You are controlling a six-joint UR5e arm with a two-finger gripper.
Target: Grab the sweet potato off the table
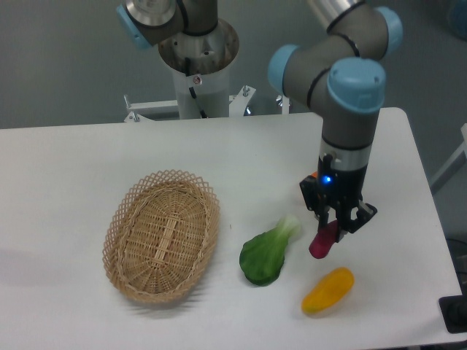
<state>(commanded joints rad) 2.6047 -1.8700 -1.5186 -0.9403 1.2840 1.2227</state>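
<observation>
The arm reaches down over the right half of the counter [87, 153], and the pincer [336, 219] has its fingers closed around the upper end of the sweet potato [323, 242]. The potato hangs out below the fingertips, tilted, its long axis running from the grip down and to the left toward me. From here I cannot tell whether its lower tip is touching the counter top or already clear of it.

So the held thing is directly under the pincer and in its grip, not off to one side. The grasp is near one end and not at the middle, which I'd guess leaves the free end prone to swing or slip if the arm moves quickly.

Close by, a yellow vegetable [328, 290] lies just below and slightly right of the potato's tip, apart from it. A leafy green [267, 253] lies to the left, near but not touching. A wicker basket [130, 208] sits well apart on the left.
</observation>
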